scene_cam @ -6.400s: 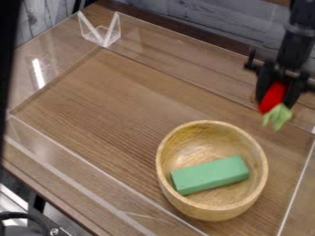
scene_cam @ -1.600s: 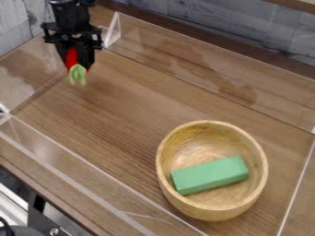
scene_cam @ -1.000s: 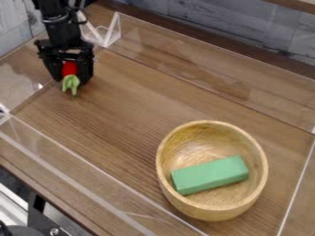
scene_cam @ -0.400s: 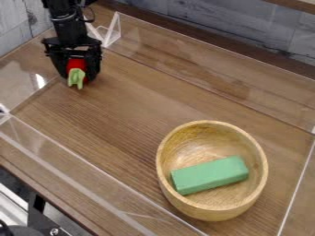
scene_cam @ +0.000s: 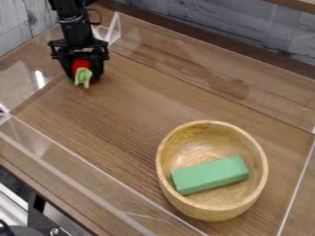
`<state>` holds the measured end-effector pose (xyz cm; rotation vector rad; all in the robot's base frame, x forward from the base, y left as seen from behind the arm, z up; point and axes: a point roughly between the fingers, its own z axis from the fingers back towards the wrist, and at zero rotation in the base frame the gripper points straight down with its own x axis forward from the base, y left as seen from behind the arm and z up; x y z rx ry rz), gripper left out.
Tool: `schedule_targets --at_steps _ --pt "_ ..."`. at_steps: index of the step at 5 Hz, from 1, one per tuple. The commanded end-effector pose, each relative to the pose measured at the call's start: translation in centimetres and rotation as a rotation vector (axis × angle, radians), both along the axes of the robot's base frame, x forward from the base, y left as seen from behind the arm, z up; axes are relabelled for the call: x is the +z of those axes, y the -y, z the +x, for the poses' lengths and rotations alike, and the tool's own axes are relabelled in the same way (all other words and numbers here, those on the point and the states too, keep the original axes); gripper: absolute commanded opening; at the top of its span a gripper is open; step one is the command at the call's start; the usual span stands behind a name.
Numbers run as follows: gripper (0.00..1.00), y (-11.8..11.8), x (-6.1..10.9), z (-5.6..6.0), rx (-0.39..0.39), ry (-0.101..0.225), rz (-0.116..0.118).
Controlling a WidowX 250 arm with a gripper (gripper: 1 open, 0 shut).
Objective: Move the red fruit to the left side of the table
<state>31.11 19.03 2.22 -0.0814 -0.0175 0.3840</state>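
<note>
The red fruit [scene_cam: 81,68] is a small glossy red toy with a light green leafy cap pointing down and right. It sits at the far left of the brown wood-grain table [scene_cam: 160,101], down at the tabletop. My gripper [scene_cam: 80,65] points straight down over it. Its dark fingers [scene_cam: 62,61] press against both sides of the fruit, so it is shut on it. Whether the fruit's cap touches the wood I cannot tell.
A wooden bowl [scene_cam: 185,138] holding a green rectangular block [scene_cam: 209,174] stands at the front right. Low clear acrylic walls [scene_cam: 37,64] border the table, with the left wall close beside the gripper. A clear bracket [scene_cam: 109,29] stands at the back left corner.
The gripper and the red fruit between its fingers have shifted a little to the right and toward the back of the table. The bowl and block have not moved.
</note>
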Motion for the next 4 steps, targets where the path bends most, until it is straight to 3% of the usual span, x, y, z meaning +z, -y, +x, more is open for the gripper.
schedule_targets --at_steps 1,2,4 --pt "0.00 0.6 0.9 0.7 -0.024 0.035 0.000" --pt "1.00 1.2 0.6 0.3 -0.040 0.031 -0.019" --pt "1.00 0.8 1.5 0.5 -0.028 0.028 -0.049"
